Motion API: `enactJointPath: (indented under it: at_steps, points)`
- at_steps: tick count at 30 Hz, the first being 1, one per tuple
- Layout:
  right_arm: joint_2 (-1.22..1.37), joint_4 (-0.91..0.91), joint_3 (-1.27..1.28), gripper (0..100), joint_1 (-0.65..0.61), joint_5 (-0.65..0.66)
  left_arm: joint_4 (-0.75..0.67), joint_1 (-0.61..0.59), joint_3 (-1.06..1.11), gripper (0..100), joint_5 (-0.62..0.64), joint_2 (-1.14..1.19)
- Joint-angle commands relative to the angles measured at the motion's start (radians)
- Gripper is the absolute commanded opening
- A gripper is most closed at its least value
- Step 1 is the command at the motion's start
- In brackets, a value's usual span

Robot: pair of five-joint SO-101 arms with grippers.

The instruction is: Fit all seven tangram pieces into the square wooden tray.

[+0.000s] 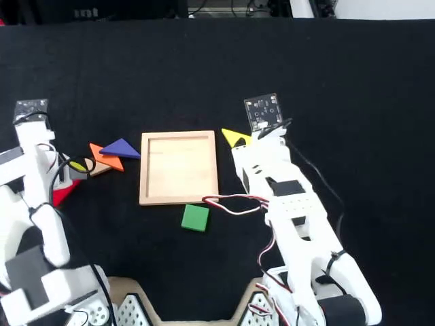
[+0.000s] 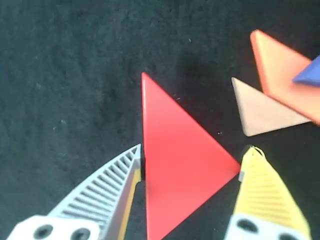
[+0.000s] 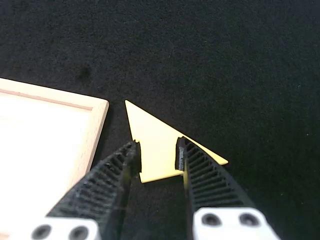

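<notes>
Red triangle cut off, inside wide-open left gripper. Right gripper barely open, holding nothing, hides part of yellow triangle. Black cloth table.

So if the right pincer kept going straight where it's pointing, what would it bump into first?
The yellow triangle, most likely. The right pincer points down at it, with the piece showing between its fingers, beside a corner of the wooden tray. How high above it the pincer hangs is hard to tell.
</notes>
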Motion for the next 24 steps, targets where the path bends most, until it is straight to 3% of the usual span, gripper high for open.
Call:
enactJointPath:
  at_steps: [1,6,9,17,24]
  points:
    - [-0.001,-0.021,-0.012,12.7,-0.012,0.015,0.132,0.058,-0.067,31,0.057,-0.117]
    - [-0.002,-0.021,-0.012,12.7,-0.012,0.015,0.390,0.228,-0.185,31,0.147,-0.216]
    - [-0.001,-0.021,-0.012,12.7,-0.012,0.015,0.468,0.366,-0.243,31,0.233,-0.242]
    - [0.001,-0.021,-0.012,12.7,-0.011,0.015,0.463,0.605,-0.302,31,0.430,-0.201]
    - [-0.005,-0.021,-0.022,12.7,0.048,0.011,0.322,0.651,-0.305,31,0.575,-0.051]
